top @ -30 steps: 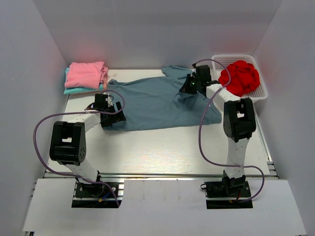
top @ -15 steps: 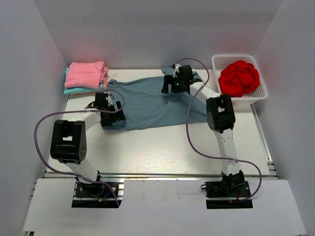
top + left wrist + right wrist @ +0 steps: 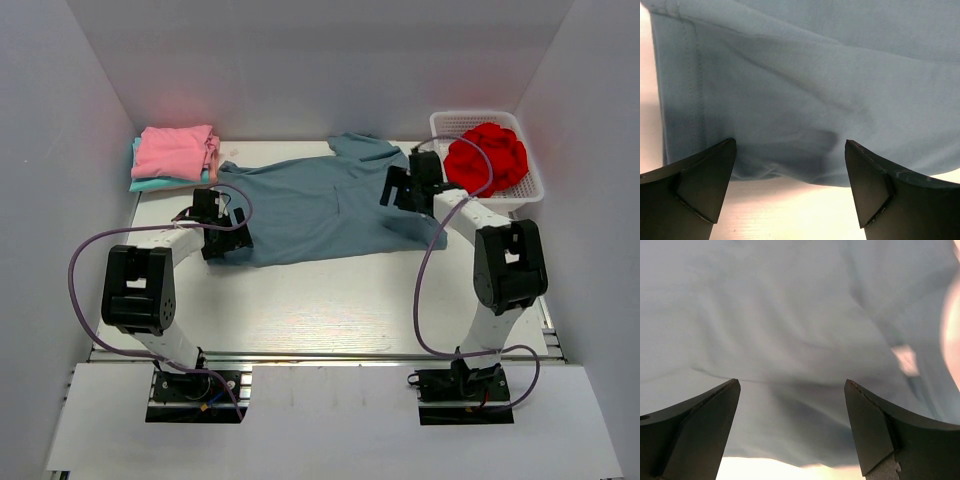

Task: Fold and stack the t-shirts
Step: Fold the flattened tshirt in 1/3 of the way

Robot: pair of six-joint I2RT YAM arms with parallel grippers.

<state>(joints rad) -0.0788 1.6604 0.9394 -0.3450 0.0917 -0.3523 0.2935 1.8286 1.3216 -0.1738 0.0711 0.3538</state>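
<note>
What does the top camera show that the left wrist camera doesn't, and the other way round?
Only the top view: the folded pink t-shirt on the teal t-shirt, the red t-shirt in the white basket, and the right gripper. Only the left wrist: the stitched hem up close. Both: the blue-grey t-shirt spread out and the open left gripper at its corner.

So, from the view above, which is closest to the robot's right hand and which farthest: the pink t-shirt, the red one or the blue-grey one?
1. blue-grey t-shirt: spread mid-table, directly beneath the right hand.
2. red t-shirt: bunched in the basket, just to the hand's right.
3. pink t-shirt: folded in the far-left corner, across the table.
</note>
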